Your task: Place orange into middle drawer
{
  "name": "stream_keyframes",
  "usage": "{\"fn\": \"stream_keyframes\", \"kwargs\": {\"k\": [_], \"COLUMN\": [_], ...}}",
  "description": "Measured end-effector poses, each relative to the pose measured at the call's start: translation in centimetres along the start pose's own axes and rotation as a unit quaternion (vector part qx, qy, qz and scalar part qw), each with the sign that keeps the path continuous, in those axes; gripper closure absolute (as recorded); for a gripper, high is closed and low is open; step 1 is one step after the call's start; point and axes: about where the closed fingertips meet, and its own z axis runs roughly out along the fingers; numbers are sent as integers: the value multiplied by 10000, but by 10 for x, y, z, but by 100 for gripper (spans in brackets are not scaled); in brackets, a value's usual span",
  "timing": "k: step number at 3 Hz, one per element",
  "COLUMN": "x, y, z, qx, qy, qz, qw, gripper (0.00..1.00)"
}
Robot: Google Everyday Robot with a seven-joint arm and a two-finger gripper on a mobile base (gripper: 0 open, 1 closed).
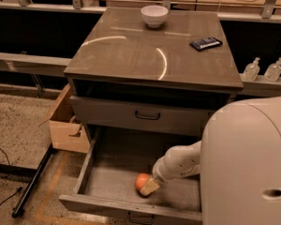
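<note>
The orange sits low in the open middle drawer, at or just above its bare floor, toward the front centre. My gripper reaches down into the drawer from the right on a white arm and sits right against the orange's right side. The drawer is pulled far out from the cabinet, with its small black handle at the bottom edge of the view.
A shut grey drawer front sits one tier higher. On the cabinet top stand a white bowl and a dark flat packet. A cardboard box stands left of the cabinet. Two bottles stand at right. My white body fills the lower right.
</note>
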Motion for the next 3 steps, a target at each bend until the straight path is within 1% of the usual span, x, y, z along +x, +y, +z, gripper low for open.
{"fn": "stream_keyframes", "kwargs": {"k": [1, 2, 3], "x": [10, 23, 30], "y": [-15, -20, -35], "z": [-43, -85, -97], "qx": [352, 490, 661], "qy": [118, 513, 626], "qz": [229, 292, 353], "qw": [9990, 9971, 9952], "gripper": [42, 64, 88]}}
